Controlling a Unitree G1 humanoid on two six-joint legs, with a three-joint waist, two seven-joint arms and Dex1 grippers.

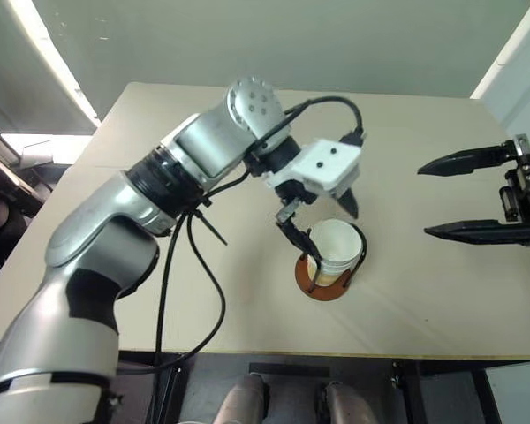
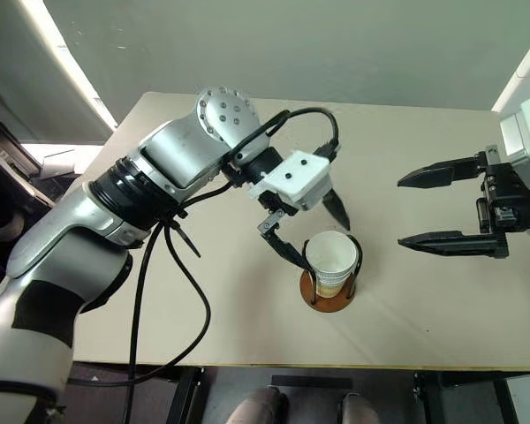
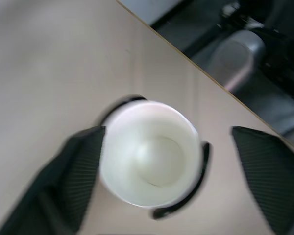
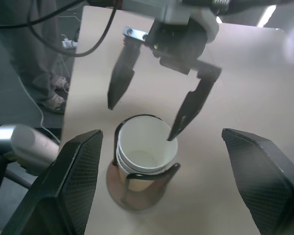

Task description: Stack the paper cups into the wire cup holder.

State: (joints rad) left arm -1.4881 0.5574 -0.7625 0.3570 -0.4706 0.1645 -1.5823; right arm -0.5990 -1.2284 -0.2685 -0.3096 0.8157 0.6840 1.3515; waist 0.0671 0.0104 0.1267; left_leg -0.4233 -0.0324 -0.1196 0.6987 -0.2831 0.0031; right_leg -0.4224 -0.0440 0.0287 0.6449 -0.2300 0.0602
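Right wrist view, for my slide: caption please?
Left gripper, jaws open, above paper cups nested in the wire cup holder on the table.

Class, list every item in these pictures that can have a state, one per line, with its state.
paper cups: upright, nested in a stack inside the holder.
wire cup holder: upright on the table, loaded with cups.
left pincer: open, just above the top cup's rim.
right pincer: open, empty, off to the side.
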